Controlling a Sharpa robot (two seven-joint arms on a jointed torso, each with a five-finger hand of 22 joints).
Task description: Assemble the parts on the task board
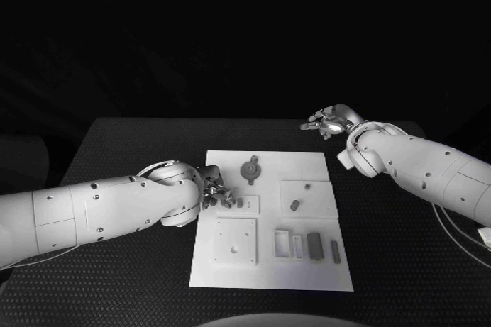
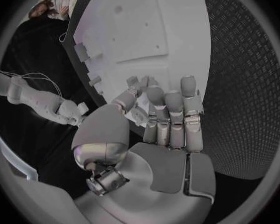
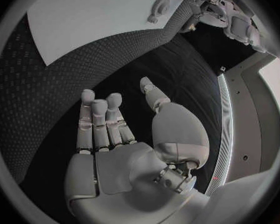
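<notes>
A: What is the left hand (image 1: 215,194) doing?

B: It sits over the left edge of the task board (image 1: 307,277), fingers (image 2: 171,109) held close together and bent down toward the plate. Whether they pinch anything I cannot tell; the fingertips hide what lies under them. Small grey parts (image 1: 243,203) lie just beside the fingertips.

A: And the right hand (image 1: 329,121)?

B: Released. It hovers above the black table (image 1: 133,139) beyond the board's far right corner, fingers (image 3: 99,117) straight and a little apart, holding nothing and touching nothing.

A: Where are the other pieces?

B: A round part with a stem (image 1: 250,170) lies near the board's far edge, a small peg (image 1: 294,204) on the raised square at right, and two dark bars (image 1: 315,246) near the slotted frames toward the near edge.

A: Room to move?

B: Bare table lies on both sides of the board; the right hand is well apart from every part, while the left forearm (image 1: 92,213) crosses the table up to the board's left edge.
</notes>
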